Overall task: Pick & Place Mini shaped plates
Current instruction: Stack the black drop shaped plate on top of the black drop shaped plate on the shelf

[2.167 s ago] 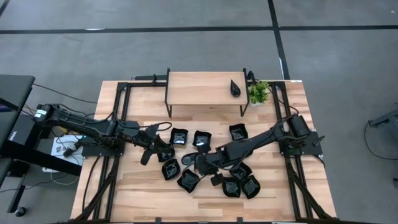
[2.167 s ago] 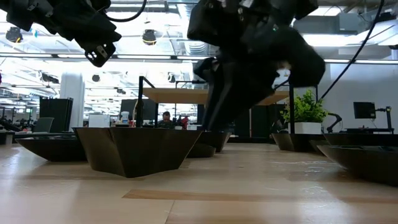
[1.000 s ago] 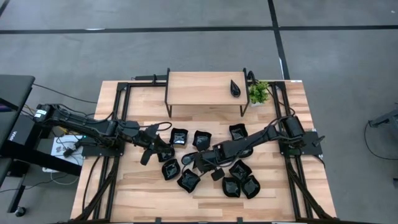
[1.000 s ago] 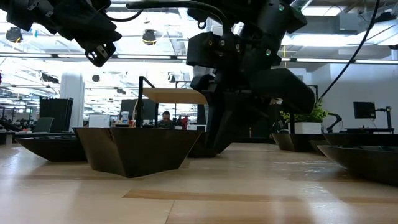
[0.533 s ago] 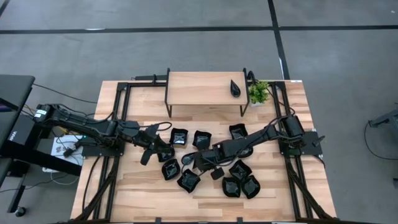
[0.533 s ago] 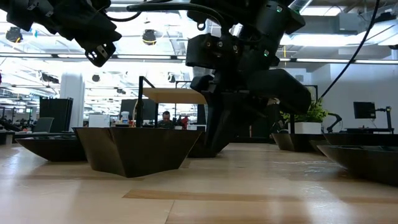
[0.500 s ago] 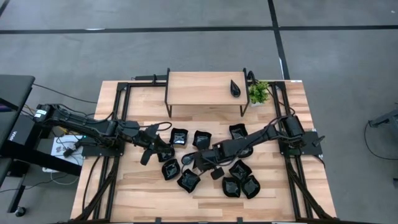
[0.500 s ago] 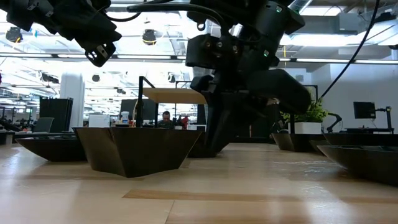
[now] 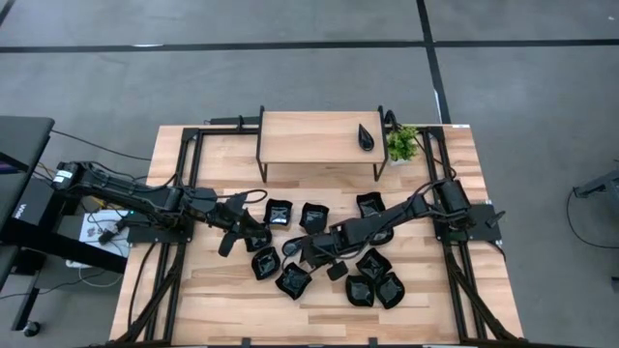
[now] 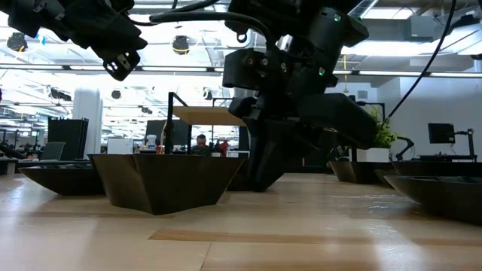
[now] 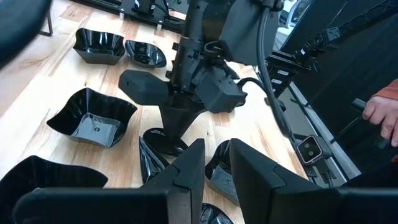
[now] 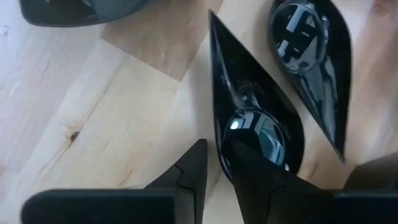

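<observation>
Right wrist view: right gripper (image 12: 214,163) fingers straddle the rim of a black teardrop plate (image 12: 258,127) lying on the wooden table (image 12: 93,112), second teardrop plate (image 12: 308,50) just beside. High view: other mini plates (image 9: 290,280) clustered mid-table, one on the shelf (image 9: 319,135). Left gripper (image 9: 259,235) hovers nearby, fingers nearly closed, empty.

fingers (image 12: 193,163) straddle a teardrop plate's (image 12: 258,134) rim — another plate (image 12: 311,56) just beside.

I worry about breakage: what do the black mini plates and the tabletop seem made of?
Mini plates: glossy black, likely glazed ceramic or hard plastic; sharp mirror-like reflections, thin rigid rims. Tabletop: light wood planks, matte finish; visible grain, a knot and board seams.
</observation>
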`<state>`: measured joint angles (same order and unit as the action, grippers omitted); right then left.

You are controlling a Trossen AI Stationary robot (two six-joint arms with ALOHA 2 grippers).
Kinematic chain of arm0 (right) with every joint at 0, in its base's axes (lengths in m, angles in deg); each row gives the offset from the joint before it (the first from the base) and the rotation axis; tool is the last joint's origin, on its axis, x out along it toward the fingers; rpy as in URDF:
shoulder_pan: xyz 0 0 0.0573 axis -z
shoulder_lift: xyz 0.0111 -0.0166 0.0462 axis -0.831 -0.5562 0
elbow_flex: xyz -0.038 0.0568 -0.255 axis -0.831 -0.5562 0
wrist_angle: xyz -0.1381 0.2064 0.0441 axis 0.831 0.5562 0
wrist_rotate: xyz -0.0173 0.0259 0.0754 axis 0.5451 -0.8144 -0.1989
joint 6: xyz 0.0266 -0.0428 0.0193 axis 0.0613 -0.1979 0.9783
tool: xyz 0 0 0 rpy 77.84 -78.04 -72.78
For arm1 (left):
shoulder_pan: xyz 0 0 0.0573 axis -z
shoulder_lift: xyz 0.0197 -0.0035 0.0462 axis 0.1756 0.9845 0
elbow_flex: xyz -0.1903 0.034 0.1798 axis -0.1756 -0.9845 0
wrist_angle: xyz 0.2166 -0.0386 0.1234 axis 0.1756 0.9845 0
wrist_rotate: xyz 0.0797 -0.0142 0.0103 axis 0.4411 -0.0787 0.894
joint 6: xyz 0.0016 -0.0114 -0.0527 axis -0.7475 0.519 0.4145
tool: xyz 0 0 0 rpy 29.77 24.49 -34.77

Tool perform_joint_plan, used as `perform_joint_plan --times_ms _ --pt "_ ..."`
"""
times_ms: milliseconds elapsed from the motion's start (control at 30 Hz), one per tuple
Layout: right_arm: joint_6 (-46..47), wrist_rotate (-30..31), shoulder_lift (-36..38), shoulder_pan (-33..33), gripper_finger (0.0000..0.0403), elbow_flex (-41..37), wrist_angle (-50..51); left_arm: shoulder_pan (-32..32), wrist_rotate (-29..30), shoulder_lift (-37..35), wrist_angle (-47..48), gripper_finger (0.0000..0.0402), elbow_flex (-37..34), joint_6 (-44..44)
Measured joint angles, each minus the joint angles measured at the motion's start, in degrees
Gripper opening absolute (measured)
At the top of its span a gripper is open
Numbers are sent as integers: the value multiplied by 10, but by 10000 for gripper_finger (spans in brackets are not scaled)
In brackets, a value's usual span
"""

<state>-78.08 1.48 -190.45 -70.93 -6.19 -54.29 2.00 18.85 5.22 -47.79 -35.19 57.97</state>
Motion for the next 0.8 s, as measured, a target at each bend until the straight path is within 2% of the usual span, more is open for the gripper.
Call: perform_joint_plan --times_ms 333,667,800 --pt "4 8 0 -2 61 9 17 0 0 0 0 76 0 0" --pt "27 12 1 -3 6 9 23 0 0 0 0 76 0 0" --pt "44 12 6 -4 8 9 26 0 0 0 0 76 0 0"
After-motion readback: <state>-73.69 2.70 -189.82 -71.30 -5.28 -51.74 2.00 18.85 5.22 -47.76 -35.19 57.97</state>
